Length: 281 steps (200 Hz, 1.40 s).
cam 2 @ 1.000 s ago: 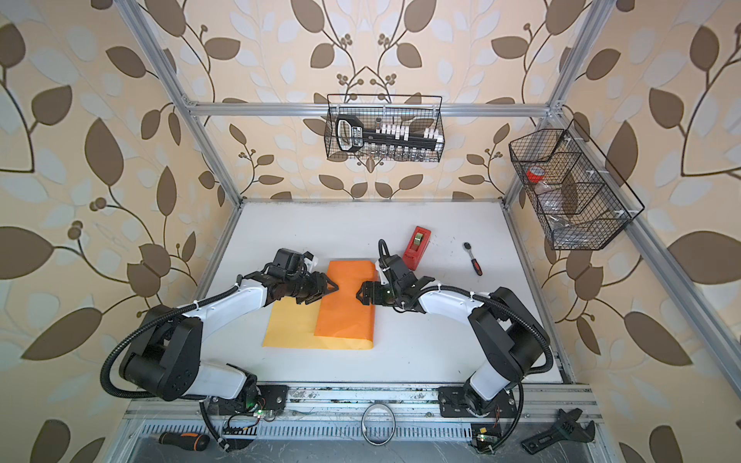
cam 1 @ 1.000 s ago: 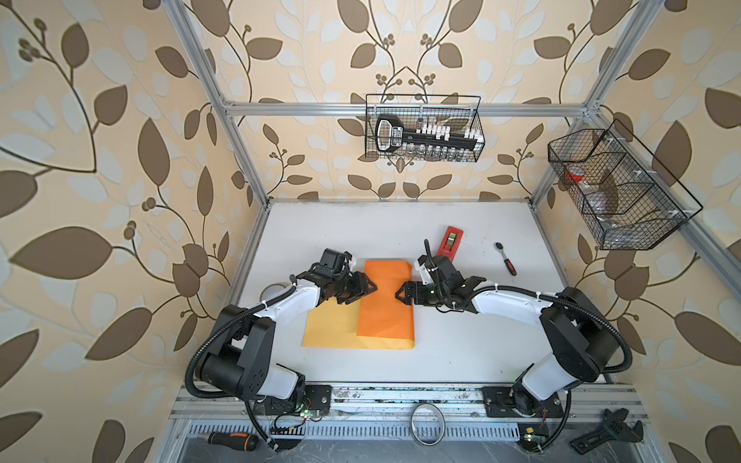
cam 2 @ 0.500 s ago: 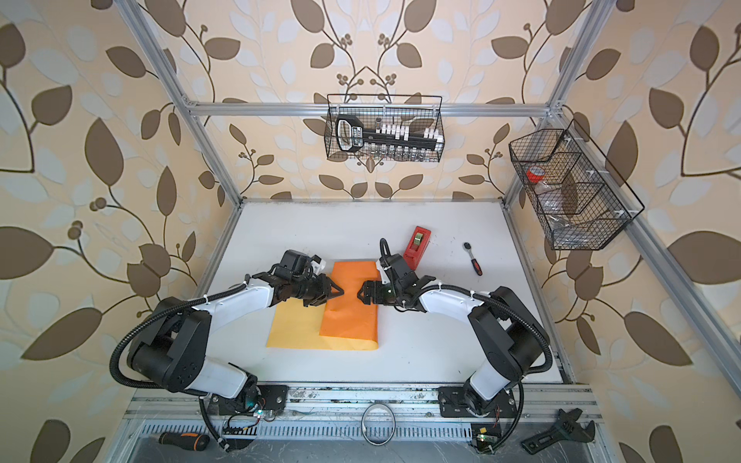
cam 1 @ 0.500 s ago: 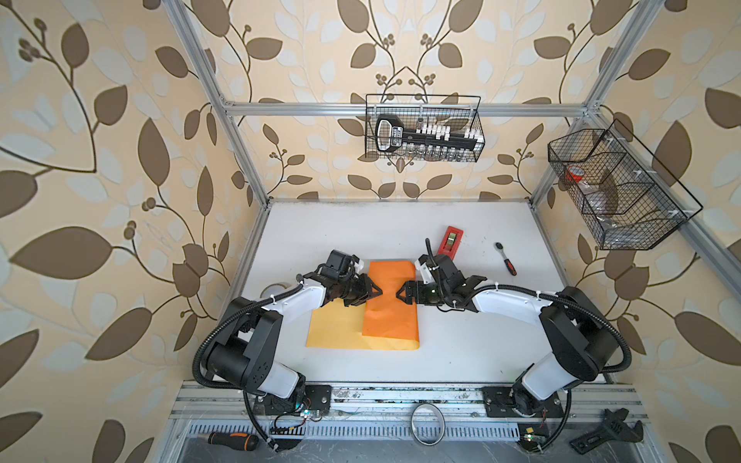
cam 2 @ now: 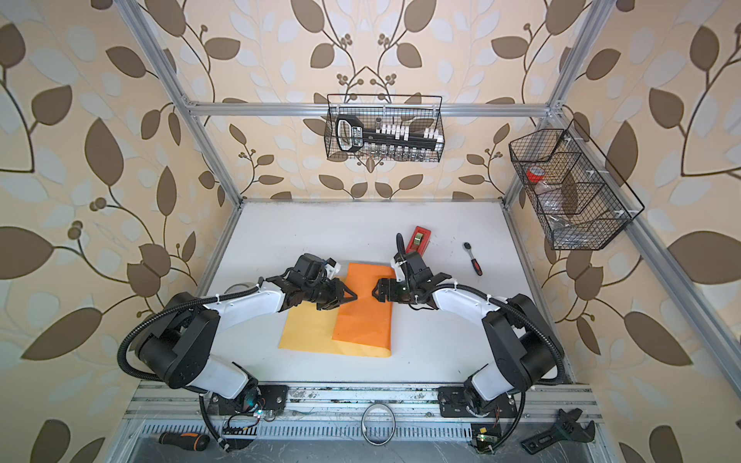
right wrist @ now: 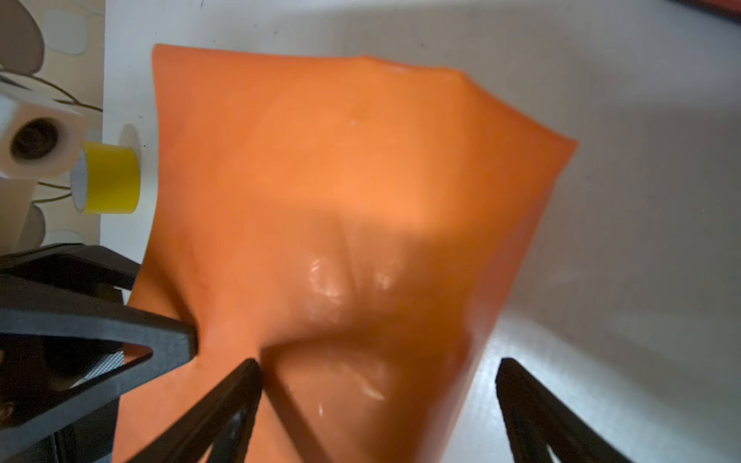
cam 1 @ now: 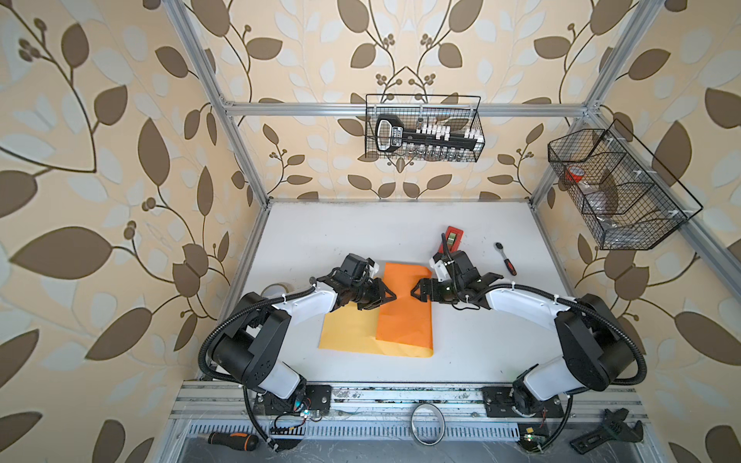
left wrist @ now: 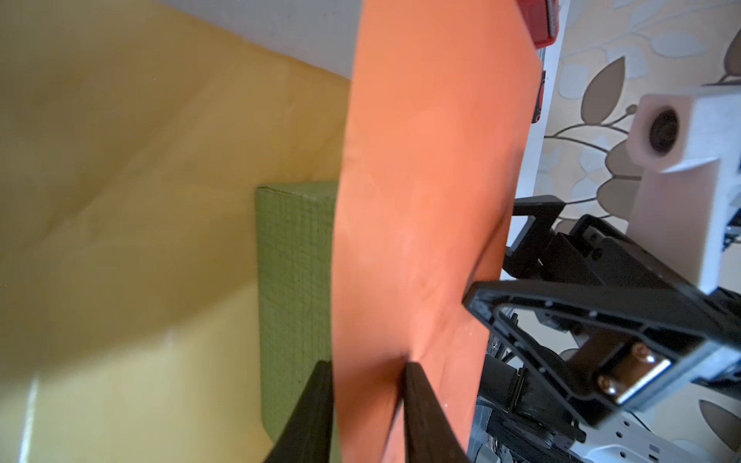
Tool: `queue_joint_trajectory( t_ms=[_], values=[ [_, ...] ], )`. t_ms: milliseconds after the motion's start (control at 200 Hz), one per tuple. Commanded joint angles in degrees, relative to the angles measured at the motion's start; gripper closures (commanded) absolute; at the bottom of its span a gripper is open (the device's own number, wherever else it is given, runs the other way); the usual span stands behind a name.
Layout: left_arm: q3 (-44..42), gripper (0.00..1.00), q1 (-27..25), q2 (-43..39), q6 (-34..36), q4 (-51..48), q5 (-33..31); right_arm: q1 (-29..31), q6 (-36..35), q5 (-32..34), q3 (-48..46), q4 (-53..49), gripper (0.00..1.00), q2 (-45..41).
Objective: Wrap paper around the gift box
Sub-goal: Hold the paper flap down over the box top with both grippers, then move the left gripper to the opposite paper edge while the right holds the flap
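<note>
The paper lies mid-table, its glossy orange flap folded over the pale yellow half; both top views show it. The green gift box shows only in the left wrist view, one side wall peeking out under the flap. My left gripper is shut on the flap's left edge, one finger by the box wall, the other denting the orange top. My right gripper stands open at the flap's far right part, jaws wide over the covered box.
A red tape dispenser and a ratchet lie behind the right arm. A yellow tape roll sits left of the paper near the left arm. Wire baskets hang on the back and right walls.
My left gripper has slid right onto the flap's edge and its jaws have narrowed around it. The paper shifted slightly. The right arm has moved a little to the right.
</note>
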Motion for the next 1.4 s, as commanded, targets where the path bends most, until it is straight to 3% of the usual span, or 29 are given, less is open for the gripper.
queue_joint_trajectory(
  t_ms=[0,285,545,830,1204,1399],
  values=[
    [-2.59,0.78,-0.52,0.88,-0.42,-1.66,-3.01,-1.33,-3.79,-1.51,-0.77,-4.73,0.07,-2.74],
    [-4.50,0.80,-0.51,-0.66,-0.80,-1.69,-4.79,-2.03,-1.47,-3.45,-2.51,-4.15,0.08,-5.81],
    [-6.73,0.80,-0.55,-1.58,-2.06,-0.34,-5.36,-1.13,2.68,-7.67,-3.61,0.42,0.10,-3.70],
    [-8.25,0.77,-0.59,-2.30,-2.40,0.18,-5.57,-2.71,2.30,-8.59,-3.32,0.79,0.10,-1.71],
    [-8.12,0.69,-0.50,-2.65,-1.82,-0.20,-6.27,-2.97,-0.52,-6.45,-4.40,-0.92,0.14,2.18],
    [-5.80,0.57,-0.56,-3.12,-0.97,-2.28,-7.59,-2.95,-1.21,-5.10,-6.57,-1.56,0.15,1.53]
  ],
)
